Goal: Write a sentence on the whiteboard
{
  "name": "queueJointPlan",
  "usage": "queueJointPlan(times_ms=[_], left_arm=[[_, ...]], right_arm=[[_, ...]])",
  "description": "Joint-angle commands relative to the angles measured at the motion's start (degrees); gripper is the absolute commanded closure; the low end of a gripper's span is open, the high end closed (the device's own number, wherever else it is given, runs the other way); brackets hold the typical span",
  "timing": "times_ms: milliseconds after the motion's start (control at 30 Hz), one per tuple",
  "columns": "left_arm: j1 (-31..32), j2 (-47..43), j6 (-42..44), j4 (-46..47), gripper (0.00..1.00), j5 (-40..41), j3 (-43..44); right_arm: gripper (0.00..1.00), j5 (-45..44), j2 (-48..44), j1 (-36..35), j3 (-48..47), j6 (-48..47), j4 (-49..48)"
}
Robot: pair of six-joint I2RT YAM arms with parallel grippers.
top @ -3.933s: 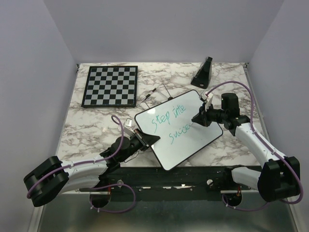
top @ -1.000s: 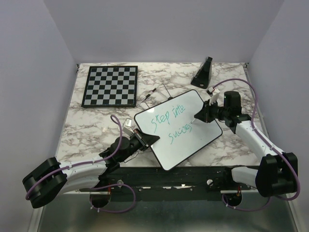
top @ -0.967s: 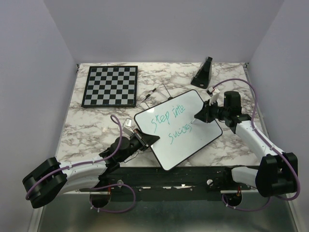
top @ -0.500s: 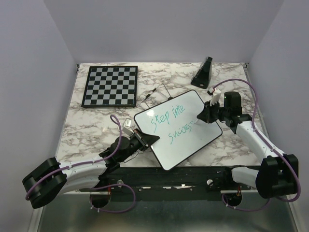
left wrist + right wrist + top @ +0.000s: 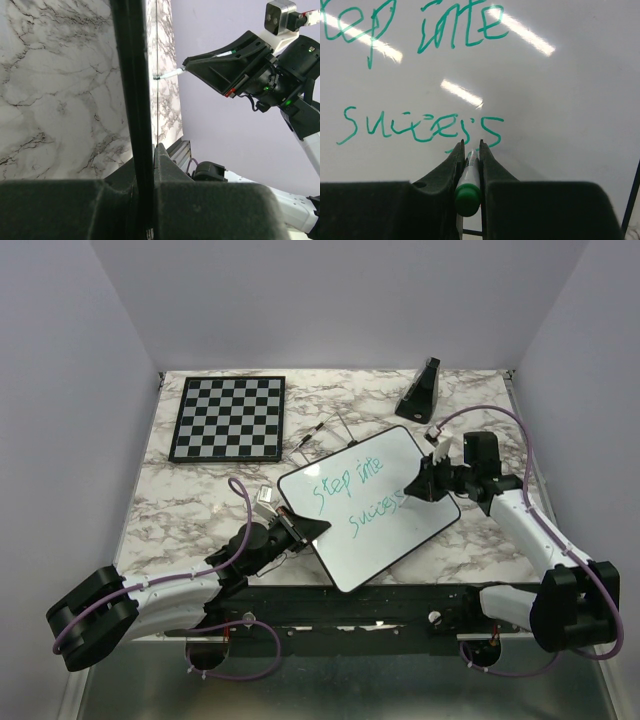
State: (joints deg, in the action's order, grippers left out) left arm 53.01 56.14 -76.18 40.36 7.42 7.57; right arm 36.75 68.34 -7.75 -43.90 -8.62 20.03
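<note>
Whiteboard lying at a slant on the marble desk, between the two arms and nearer than the checkered chessboard at the far left. The left claw is clamped on the board's near-left edge, with the black rim running between its fingers in the left wrist view. The right claw is closed narrowly around a green marker, whose tip sits just past the last letter, at the surface or very close to it. The sentence is in teal handwriting on two lines, "Step into" above and "success" below. Judging from this, most of the writing looks done, since the words already read as a phrase. White space is free to the right of "success" and below it, so another word could follow. Whether the line is meant to end here cannot be told.
</note>
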Motion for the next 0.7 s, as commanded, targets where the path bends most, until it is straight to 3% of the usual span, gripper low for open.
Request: queueJointPlan(times_ms=[0,200,367,667], left_arm=[[-0.02,0.02,3.23,5.78,1.00,2.25,0.42],[-0.02,-0.85,3.32,5.35,1.00,2.34,-0.01],[-0.02,-2.09,4.99,4.55,1.00,2.34,-0.01],[0.07,-2.09,10.70,4.55,1.00,0.14,0.69]], right_arm=[[0.99,7.18,-0.31,0.01,-2.59,0.70,3.70],[1.00,3.78,-6.01,3.26,-7.60,8.44,-3.66],[0.99,2.44,-9.62,5.46,-4.89,13.80,-9.66],[0.99,22.03,-10.68,10.38,-2.42,9.15,-10.45]])
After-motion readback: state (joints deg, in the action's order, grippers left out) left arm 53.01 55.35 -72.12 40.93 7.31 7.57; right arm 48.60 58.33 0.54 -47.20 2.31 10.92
